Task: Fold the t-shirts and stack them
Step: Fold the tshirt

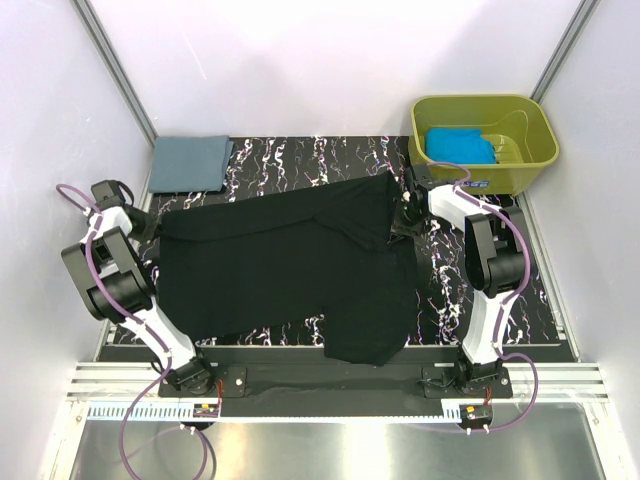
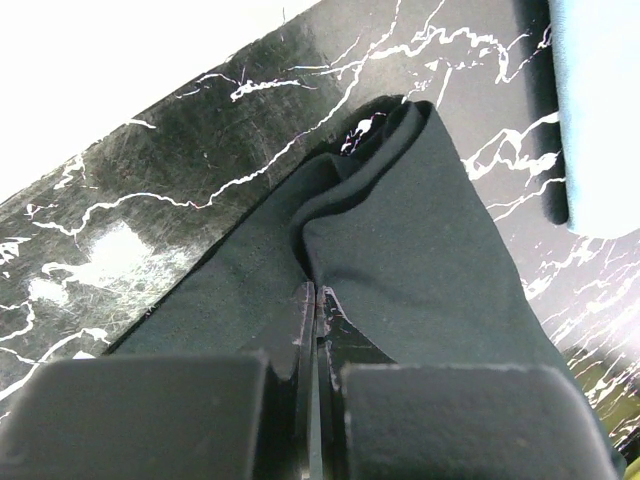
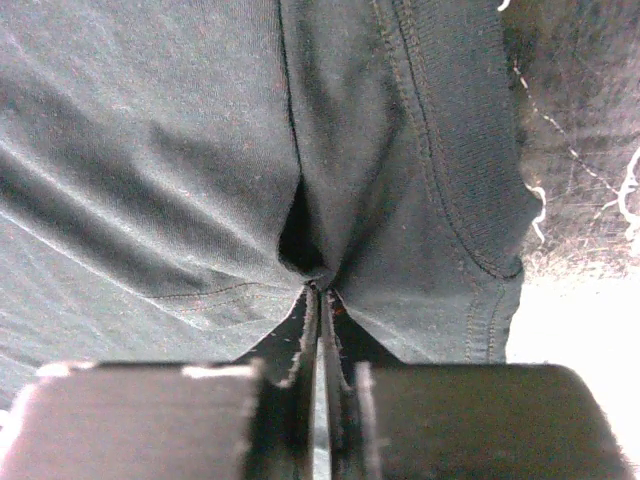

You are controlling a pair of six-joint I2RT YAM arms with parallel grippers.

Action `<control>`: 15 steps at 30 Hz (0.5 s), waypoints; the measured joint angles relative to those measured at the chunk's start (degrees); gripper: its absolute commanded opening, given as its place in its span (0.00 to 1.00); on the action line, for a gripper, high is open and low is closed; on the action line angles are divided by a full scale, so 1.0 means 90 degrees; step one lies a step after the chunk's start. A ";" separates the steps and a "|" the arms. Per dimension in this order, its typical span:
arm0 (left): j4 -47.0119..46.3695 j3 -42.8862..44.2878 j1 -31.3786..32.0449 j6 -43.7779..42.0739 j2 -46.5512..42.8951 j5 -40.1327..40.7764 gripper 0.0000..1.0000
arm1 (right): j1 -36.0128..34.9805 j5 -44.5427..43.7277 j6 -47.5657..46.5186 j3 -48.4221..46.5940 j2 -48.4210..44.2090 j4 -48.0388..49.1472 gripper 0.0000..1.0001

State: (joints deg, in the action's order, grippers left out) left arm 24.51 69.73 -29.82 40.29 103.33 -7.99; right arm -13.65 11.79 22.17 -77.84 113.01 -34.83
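Note:
A large black t-shirt (image 1: 290, 265) lies spread across the marbled tabletop, with one part hanging toward the near edge. My left gripper (image 1: 150, 226) is at its left edge, shut on a bunched fold of the black cloth (image 2: 420, 230), which is pinched at the fingertips (image 2: 315, 290). My right gripper (image 1: 405, 215) is at the shirt's far right corner. It is shut on the cloth (image 3: 180, 150) beside the ribbed collar (image 3: 470, 150), and the fabric puckers at the tips (image 3: 320, 288). A slate grey-blue t-shirt (image 1: 190, 162) lies folded at the back left. A turquoise t-shirt (image 1: 460, 146) lies in the tub.
An olive-green tub (image 1: 535, 150) stands at the back right, just behind the right arm. White walls close in the table on three sides. Bare marbled tabletop (image 1: 300, 160) shows behind the black shirt and to its right (image 1: 440, 290). The grey-blue shirt's edge (image 2: 600, 100) shows near the left gripper.

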 measured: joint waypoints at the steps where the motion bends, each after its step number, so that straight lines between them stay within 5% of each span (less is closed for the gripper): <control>1: 0.0002 0.0000 0.0000 0.0000 -0.0007 -0.0002 0.00 | 0.0000 -0.0005 0.0027 0.0000 -0.0012 0.0002 0.00; 15: 0.0134 -0.0053 0.0000 0.0000 -0.0367 -0.0017 0.00 | 0.0007 0.0301 0.0461 -0.0274 -0.1464 -0.1032 0.00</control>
State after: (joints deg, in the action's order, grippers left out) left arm 25.71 69.25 -29.82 40.29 100.03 -8.14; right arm -13.58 14.50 26.33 -80.31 99.83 -44.12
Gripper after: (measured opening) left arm 0.009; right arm 0.011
